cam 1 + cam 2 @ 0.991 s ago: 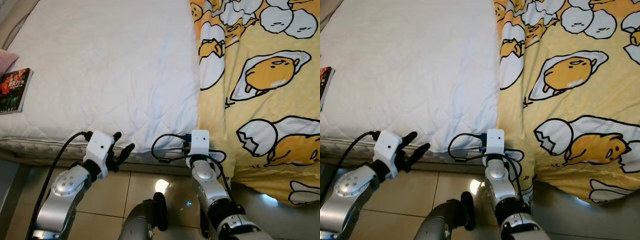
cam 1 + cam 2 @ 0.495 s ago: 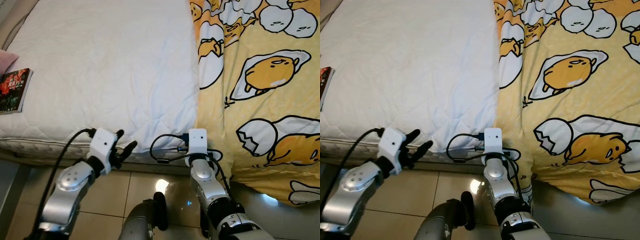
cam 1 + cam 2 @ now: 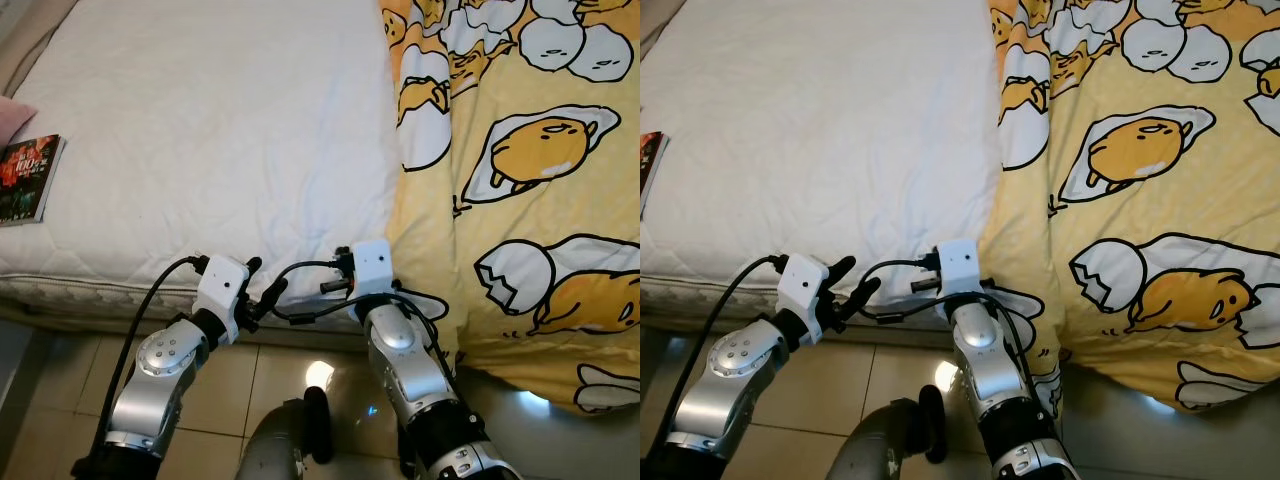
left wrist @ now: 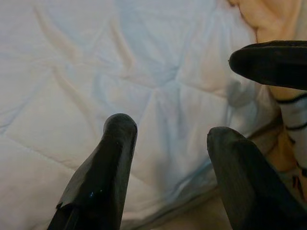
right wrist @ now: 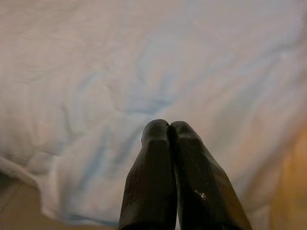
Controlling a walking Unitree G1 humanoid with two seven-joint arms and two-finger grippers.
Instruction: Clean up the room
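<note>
Spanning the upper field from 9 to 12 o'clock: bed (image 3: 70, 285) with white quilted mattress cover (image 3: 220, 130), its near edge running across the middle of the head views.

Item, 9 o'clock: book (image 3: 27, 180), dark cover with red print, lying flat on the cover near the bed's left edge; well apart from both arms. A pink cloth corner (image 3: 12, 118) shows just above it at the frame's edge.

Item, 7 o'clock: left gripper (image 3: 262, 288), on a silver arm with a white wrist block, held at the near edge of the mattress. Fingers (image 4: 103, 167) stand apart, nothing between them; the wrist view looks past them onto the quilted cover. A black cable loops from the wrist.

Item, 6 o'clock: right gripper (image 5: 168, 132), fingers pressed together tip to tip with nothing between them, pointed at the white cover close to the mattress edge. Its white wrist block (image 3: 370, 268) sits just beside the left gripper, black cables looped between the two.

Item, 12 to 4 o'clock: yellow blanket (image 3: 520, 200) printed with egg cartoon figures, covering the bed's right part and hanging over the near edge; its hem lies just beside the right arm.

Item, 6 o'clock, low: tiled floor (image 3: 225, 385), beige, with a bright light reflection; part of the robot's grey body (image 3: 285, 450) in front of it.
</note>
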